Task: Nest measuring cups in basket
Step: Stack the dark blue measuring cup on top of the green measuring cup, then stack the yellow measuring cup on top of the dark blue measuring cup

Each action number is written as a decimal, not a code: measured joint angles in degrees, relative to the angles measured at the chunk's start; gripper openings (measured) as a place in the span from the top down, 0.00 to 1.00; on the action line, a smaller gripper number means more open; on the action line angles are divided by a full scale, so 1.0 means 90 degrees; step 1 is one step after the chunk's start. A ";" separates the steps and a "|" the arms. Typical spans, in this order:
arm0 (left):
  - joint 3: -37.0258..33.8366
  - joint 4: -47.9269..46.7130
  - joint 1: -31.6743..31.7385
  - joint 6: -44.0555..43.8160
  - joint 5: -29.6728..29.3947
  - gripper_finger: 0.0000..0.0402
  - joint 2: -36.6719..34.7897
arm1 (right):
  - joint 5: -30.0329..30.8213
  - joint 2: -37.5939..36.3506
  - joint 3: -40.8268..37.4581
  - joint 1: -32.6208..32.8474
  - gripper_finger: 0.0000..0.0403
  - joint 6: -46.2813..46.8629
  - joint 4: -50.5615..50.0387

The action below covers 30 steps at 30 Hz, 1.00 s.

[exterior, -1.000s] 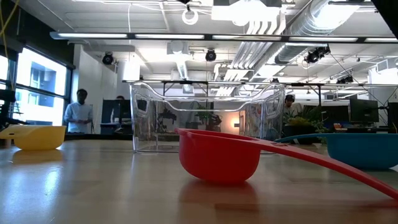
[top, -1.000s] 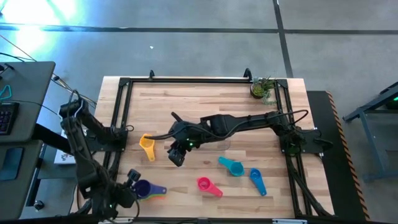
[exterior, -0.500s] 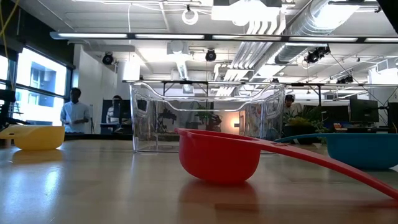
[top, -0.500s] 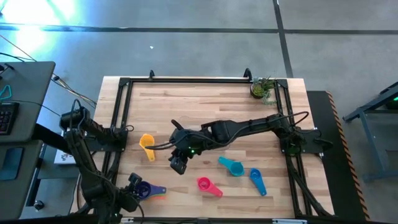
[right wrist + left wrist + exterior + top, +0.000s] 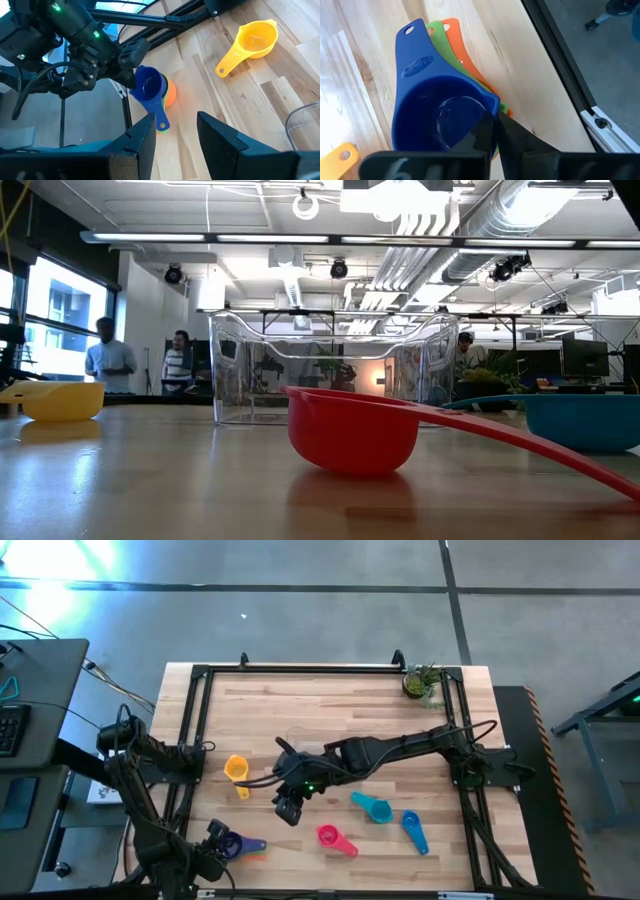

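A blue measuring cup (image 5: 440, 120) sits nested in a green one (image 5: 440, 37) and an orange one (image 5: 457, 37), at the table's near left corner (image 5: 235, 845). My left gripper (image 5: 495, 131) is shut on this stack. A yellow cup (image 5: 236, 770) lies upright left of centre. Magenta (image 5: 330, 836), teal (image 5: 372, 806) and small blue (image 5: 413, 828) cups lie near the front. The clear basket (image 5: 335, 370) stands mid-table on its flat bottom. My right gripper (image 5: 175, 135) hovers open above the table, right of the yellow cup. My left gripper pinches the blue cup's rim (image 5: 495, 107) by the pouring lip, one finger inside the bowl and one outside. The fingers slant down from the table's left. The handles (image 5: 161, 122) point away from the gripper; whether the stack rests on the table I cannot tell.
A small potted plant (image 5: 422, 682) stands at the far right corner. A black frame rail (image 5: 190, 750) runs around the tabletop. People stand in the room beyond the table (image 5: 110, 360). Bare wood lies between the stack and the magenta cup.
My left gripper has come down toward the table's near left corner with the nested stack still in its hold. My right gripper has drifted a little toward the near edge, still open. The people in the background have walked to the left.
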 joint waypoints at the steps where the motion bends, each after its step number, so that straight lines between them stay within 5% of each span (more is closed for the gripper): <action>1: 0.0000 -0.0001 0.0000 -0.0009 0.0001 0.97 -0.0003 | 0.0000 0.0000 0.0002 0.0000 0.66 0.0000 0.0000; 30: 0.0000 0.0058 0.0445 -0.0170 0.0807 0.74 -0.0009 | 0.0002 0.0000 0.0000 0.0008 0.66 -0.0029 0.0005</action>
